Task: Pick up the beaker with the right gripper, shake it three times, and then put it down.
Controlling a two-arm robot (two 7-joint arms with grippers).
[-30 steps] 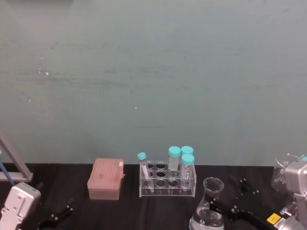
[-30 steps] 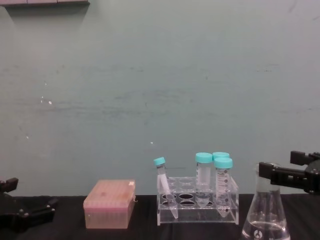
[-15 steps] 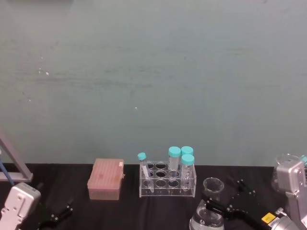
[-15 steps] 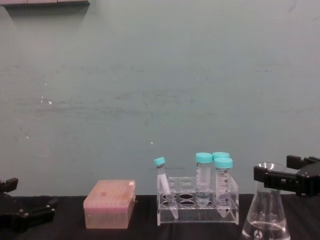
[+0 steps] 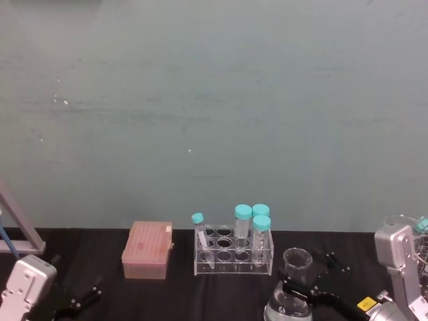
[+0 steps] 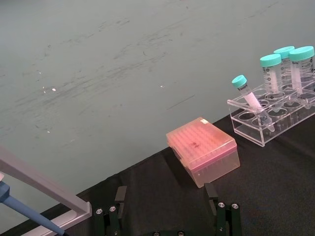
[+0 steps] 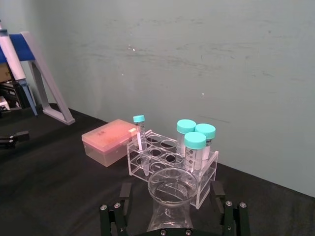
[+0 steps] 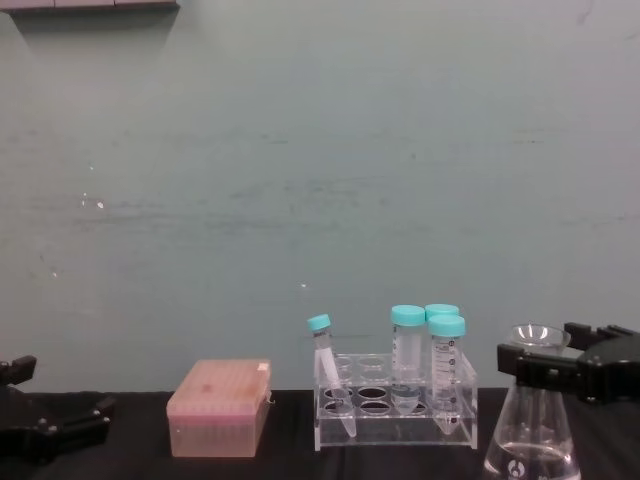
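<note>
Both grippers' jaws stand apart: the left gripper (image 6: pixel 166 191) idle low left, the right gripper (image 7: pixel 171 191) around the neck of the beaker (image 8: pixel 530 440), upright on the table (image 8: pixel 290 465) beside the rack (image 8: pixel 395 410), slippery, breakable glass, probably best clamped under its rim.

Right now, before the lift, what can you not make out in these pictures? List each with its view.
Chest view: the right tool crosses the beaker, hiding part of its neck.
Head view: the bottom edge cuts off the beaker's base.
Chest view: the beaker's label is too small to read.
Left wrist view: the bottom edge cuts off the left tool below its fingers.
</note>
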